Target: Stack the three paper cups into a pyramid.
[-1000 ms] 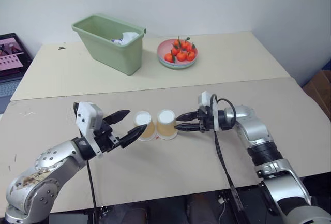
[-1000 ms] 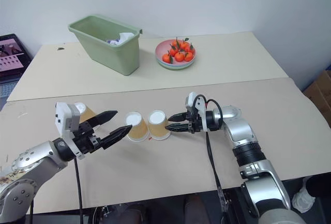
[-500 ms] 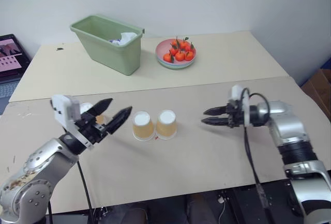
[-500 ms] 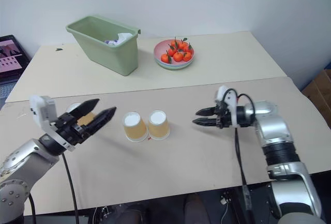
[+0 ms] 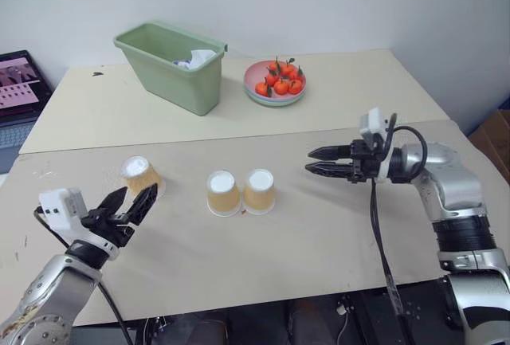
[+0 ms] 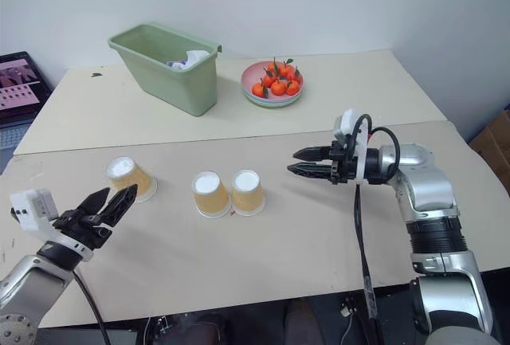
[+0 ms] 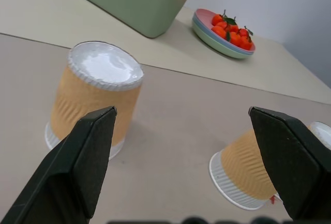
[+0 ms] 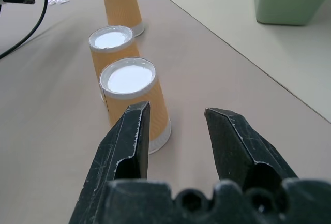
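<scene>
Both arms have pulled back from the cup pair since a second ago. Left gripper (image 5: 134, 200) now sits low at the near left, fingers spread wide, empty, just short of the third cup (image 5: 141, 176). Right gripper (image 5: 309, 160) has drawn off to the right and hangs above the desk (image 5: 335, 233), well apart from the pair; its fingers show a narrow gap in the wrist view and hold nothing.

All three cups stand upside down: tan ribbed sides, white bases up. Two cups (image 5: 240, 192) touch side by side mid-desk; the third stands alone to their left. Nothing stacked yet.
</scene>
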Controlling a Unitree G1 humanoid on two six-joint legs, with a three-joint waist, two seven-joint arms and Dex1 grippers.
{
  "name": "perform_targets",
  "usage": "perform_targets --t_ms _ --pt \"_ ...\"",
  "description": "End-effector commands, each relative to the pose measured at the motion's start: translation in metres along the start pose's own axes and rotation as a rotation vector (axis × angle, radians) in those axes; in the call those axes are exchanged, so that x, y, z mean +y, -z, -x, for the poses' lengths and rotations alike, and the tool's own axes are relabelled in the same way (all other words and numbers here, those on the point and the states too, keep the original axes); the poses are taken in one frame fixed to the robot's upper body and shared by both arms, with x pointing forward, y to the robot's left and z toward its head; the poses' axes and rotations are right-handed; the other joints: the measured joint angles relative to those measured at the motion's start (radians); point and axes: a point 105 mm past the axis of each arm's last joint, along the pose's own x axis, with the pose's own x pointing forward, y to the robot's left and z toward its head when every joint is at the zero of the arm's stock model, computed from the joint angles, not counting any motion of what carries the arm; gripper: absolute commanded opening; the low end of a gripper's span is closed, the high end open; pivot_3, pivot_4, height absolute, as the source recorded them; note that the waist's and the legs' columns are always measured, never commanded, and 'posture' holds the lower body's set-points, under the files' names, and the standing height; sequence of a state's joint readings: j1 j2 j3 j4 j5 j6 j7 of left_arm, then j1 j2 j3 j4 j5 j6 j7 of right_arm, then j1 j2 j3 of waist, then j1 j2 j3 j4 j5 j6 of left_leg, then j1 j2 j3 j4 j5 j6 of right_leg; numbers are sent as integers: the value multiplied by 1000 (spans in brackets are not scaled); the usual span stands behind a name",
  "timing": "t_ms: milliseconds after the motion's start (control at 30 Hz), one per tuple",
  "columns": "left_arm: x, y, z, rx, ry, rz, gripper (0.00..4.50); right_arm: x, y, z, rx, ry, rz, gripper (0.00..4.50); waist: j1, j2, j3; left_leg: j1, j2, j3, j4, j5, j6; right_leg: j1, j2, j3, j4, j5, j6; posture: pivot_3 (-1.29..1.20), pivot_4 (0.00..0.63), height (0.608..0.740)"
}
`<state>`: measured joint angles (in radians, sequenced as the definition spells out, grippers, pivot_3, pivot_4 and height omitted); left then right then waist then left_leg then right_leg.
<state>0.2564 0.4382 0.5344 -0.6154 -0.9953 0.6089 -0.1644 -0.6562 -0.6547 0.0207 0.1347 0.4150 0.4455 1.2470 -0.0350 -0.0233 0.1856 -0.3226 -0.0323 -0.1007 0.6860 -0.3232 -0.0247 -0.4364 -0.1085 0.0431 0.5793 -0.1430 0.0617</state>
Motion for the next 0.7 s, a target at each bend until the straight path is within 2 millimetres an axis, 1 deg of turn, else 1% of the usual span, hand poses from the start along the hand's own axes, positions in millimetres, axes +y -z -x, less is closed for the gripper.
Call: perform_targets --t_ms 33,167,267,367,600,700 --pt "21 -12 -3 -53 -77 -44 4362 3 -14 -1 -40 4 41 2125 -1 0 0 0 0 0 0 0 0 0 0 0 0 0 0 0 150 728" --pt "35 -14 -14 -64 -116 -58 4362 4 -19 -4 -53 2 54 2125 -2 0 0 0 0 0 0 0 0 0 0 0 0 0 0 0 150 728" --pt "39 -14 -24 -70 -116 -64 4362 5 -24 -6 -63 -5 66 2125 -2 0 0 0 0 0 0 0 0 0 0 0 0 0 0 0 150 728" --pt "37 -11 -32 -64 -87 -71 4362 5 -26 -6 -70 1 73 2125 -4 0 0 0 0 0 0 0 0 0 0 0 0 0 0 0 150 728" --pt "26 2 -47 4 6 -125 4362 7 -31 -3 -84 17 89 2125 -4 0 0 0 0 0 0 0 0 0 0 0 0 0 0 0 150 728" --pt "26 3 -50 9 25 -133 4362 8 -34 -2 -94 22 96 2125 -5 0 0 0 0 0 0 0 0 0 0 0 0 0 0 0 150 728"
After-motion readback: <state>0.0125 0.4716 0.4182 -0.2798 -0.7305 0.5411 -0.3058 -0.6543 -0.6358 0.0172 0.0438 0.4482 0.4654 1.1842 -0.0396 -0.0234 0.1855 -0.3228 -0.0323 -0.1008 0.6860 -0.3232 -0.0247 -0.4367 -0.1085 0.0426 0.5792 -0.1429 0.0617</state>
